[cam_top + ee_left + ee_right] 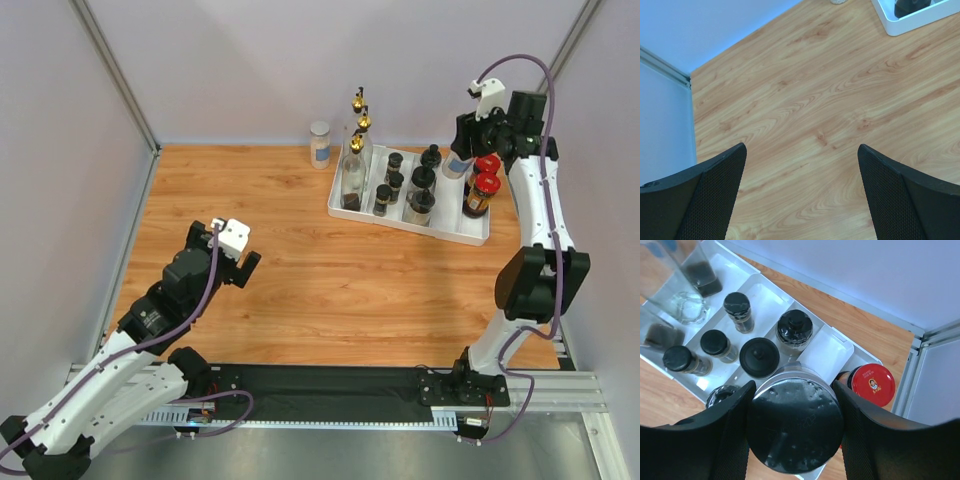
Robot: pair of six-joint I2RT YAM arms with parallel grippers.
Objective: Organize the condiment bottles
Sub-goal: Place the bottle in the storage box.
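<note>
Silver-lidded jar (795, 427) is squeezed between the fingers of your right claw (793, 390). It stands straight up, lid toward the wrist camera, and hangs over the far edge of the white tray (440, 233), near its right corner. The bare slot (827, 352) lies below the jar and a little ahead, just beside a red-lidded jar (871, 384). I think you should go straight down there and keep the jar upright. Your left claw (802, 152) is wide open, holds nothing, and is over the wood table (815, 100), well apart from the tray. Your right arm is the near 1. The other silver-lidded jar (320, 143) stands on the table just past the tray's far left corner.
</note>
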